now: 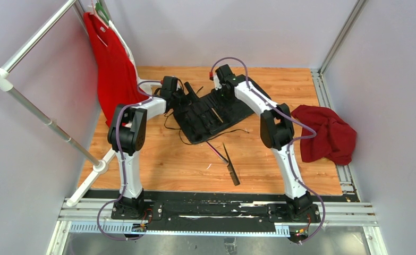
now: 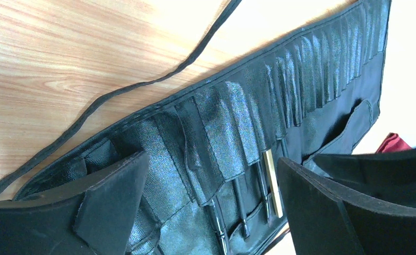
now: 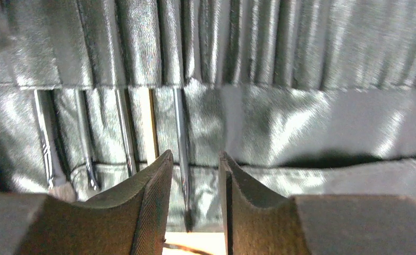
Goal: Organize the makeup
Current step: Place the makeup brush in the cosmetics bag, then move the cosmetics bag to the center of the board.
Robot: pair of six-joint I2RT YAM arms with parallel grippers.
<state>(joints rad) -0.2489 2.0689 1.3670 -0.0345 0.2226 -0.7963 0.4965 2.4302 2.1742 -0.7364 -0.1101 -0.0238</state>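
Black brush sits slotted between the right pincer tips, barely parted, empty; left pincer gapes empty. Next, probably: fetch loose brushes.

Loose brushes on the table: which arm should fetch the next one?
Left, probably. The left gripper is wide open and empty; the right gripper straddles a brush in the roll. The loose brushes lie between both arms.

**Roll, cloth and rack**

A black slotted roll lies open at the far middle of the wooden table, its cords trailing over the wood. A dark red cloth lies crumpled at the right edge. At far left, a red garment hangs by a white rack.
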